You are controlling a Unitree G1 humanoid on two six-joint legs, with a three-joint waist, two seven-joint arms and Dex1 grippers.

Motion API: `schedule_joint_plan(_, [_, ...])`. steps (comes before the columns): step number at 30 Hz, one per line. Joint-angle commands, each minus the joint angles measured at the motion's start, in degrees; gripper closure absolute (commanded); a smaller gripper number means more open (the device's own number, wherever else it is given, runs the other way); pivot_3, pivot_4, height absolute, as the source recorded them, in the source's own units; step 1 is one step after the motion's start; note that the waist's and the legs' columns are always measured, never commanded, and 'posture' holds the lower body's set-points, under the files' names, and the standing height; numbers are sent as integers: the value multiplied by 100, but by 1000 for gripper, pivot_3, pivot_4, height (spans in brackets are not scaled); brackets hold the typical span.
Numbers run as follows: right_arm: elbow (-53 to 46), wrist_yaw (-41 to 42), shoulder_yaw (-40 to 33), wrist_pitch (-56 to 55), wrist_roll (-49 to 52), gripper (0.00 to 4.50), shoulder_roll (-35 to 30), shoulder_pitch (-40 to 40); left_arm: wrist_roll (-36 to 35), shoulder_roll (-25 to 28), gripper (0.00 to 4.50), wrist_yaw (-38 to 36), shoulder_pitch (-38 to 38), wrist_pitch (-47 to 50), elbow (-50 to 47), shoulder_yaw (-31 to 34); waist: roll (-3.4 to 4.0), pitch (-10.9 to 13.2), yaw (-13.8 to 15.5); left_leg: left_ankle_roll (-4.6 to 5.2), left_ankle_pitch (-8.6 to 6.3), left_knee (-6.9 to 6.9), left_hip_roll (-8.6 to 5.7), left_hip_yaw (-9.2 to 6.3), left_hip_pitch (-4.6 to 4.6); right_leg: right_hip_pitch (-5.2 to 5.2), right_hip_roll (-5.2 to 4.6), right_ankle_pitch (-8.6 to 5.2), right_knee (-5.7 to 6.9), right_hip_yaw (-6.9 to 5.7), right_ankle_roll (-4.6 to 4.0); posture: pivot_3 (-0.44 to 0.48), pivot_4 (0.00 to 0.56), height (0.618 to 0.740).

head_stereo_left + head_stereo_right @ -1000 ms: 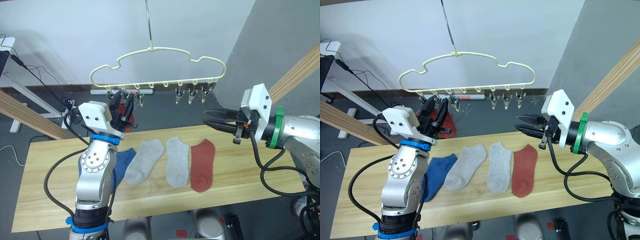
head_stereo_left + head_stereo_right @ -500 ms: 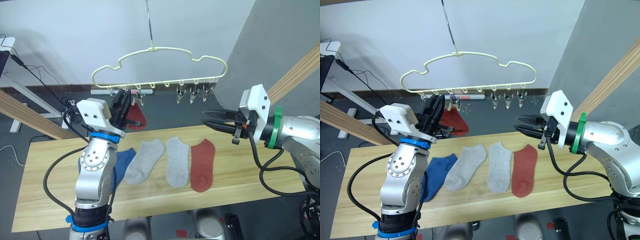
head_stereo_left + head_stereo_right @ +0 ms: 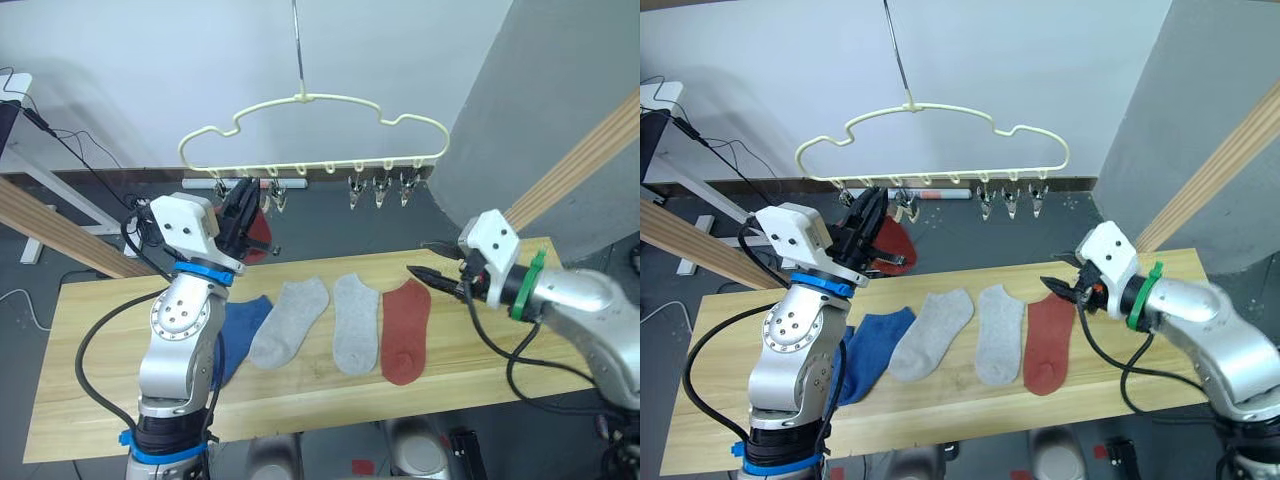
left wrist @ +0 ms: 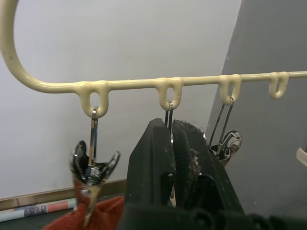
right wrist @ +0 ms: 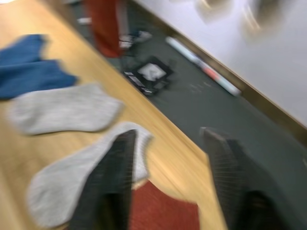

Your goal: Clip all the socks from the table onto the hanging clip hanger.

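We get two head views looking forward and down over the pale wooden table. Left wrist view looks about level, close in front of the pale-yellow wire clip hanger. Right wrist view faces the tabletop socks; both see the hanging rust-red sock.

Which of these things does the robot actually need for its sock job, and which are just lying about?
For the job:
red sock on the table
two grey socks
blue sock
red sock hanging from a clip
clip hanger

Just lying about:
cables on the floor
wooden poles
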Motion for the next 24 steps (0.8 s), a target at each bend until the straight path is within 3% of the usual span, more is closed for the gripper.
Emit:
schedule_joint_plan(1, [-413, -966, 366, 197, -524, 648, 526, 488, -161, 135, 4500, -150, -58, 62, -300, 124, 0, 0, -5, 0, 0, -1, 1, 0, 0, -2, 1, 0, -1, 0, 0, -247, 393, 740])
schedule_joint_plan(3, [-498, -1559, 672, 299, -887, 43, 963, 893, -227, 190, 4500, -197, -97, 137, -304, 150, 0, 0, 1, -1, 1, 0, 1, 0, 0, -2, 2, 0, 1, 2, 1, -239, 398, 740])
schedule_joint_plan(12, [7, -3280, 1500, 176, -2146, 43, 2660, 1779, -294, 283, 4500, -327, -53, 232, -306, 151, 3, 2, 0, -5, 2, -3, 13, 3, 2, -8, 15, -10, -4, 6, 16, -236, 406, 740])
schedule_joint_plan(18, [1156, -3630, 1096, -306, -2342, 43, 3500, 1544, -285, 283, 4500, -340, -44, 245, -327, 126, 6, 5, 1, -6, 2, -3, 19, 5, 3, -9, 23, -12, -7, 11, 20, -226, 406, 740])
schedule_joint_plan(24, [1580, -3376, 902, -246, -2208, 43, 3718, 1527, -317, 289, 4500, -356, -18, 281, -367, 135, 7, 5, 4, -6, 2, -7, 23, 6, 2, -10, 28, -4, -10, 13, 6, -219, 408, 740])
